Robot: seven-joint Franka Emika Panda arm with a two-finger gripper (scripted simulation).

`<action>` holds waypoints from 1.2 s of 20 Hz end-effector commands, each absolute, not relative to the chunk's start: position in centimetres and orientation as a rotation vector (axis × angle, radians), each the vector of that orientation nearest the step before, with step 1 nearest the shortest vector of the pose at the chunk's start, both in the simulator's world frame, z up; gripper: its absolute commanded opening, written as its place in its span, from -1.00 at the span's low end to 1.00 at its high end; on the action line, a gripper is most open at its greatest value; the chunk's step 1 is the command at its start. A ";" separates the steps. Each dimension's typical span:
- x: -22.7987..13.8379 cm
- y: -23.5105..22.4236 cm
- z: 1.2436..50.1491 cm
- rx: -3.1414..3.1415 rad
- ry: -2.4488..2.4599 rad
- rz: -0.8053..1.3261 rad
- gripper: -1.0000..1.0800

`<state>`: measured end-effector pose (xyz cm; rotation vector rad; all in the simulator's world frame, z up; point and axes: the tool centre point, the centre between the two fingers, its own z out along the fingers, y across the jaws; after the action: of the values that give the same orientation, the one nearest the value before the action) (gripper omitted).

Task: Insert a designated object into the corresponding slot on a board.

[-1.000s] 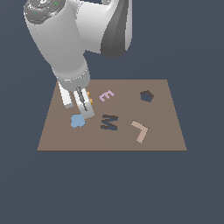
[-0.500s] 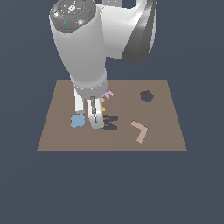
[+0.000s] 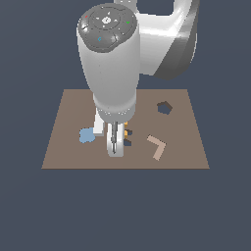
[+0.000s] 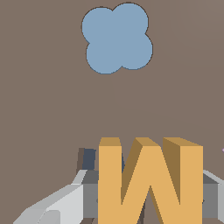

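End effector point(image 4: 148, 192) is clamped on the flat orange M-shaped block point(image 4: 148, 179), right over the dark M-shaped slot point(image 3: 128, 142). I'd square it up, then lower slowly into the brown board point(image 3: 68, 127).

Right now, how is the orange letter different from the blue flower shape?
The orange letter is orange with straight edges and sharp corners; the blue flower shape is pale blue with four round lobes. The letter is held in the hand, standing thick and blocky; the flower lies flat on the brown board. Both are small single-coloured pieces.
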<state>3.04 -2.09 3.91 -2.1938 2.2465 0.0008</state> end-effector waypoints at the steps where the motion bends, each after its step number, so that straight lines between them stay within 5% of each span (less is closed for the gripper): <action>1: 3.8 -1.6 4.0 -2.153 2.285 0.000 -1.00; 20: 5.2 -0.8 3.1 -2.079 2.354 0.001 -1.00; 21: 5.2 -0.8 3.1 -2.079 2.354 0.001 0.92; 24: 5.2 -0.8 3.1 -2.079 2.354 0.001 0.92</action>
<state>5.13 -0.78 3.05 -2.0793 2.3548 0.0020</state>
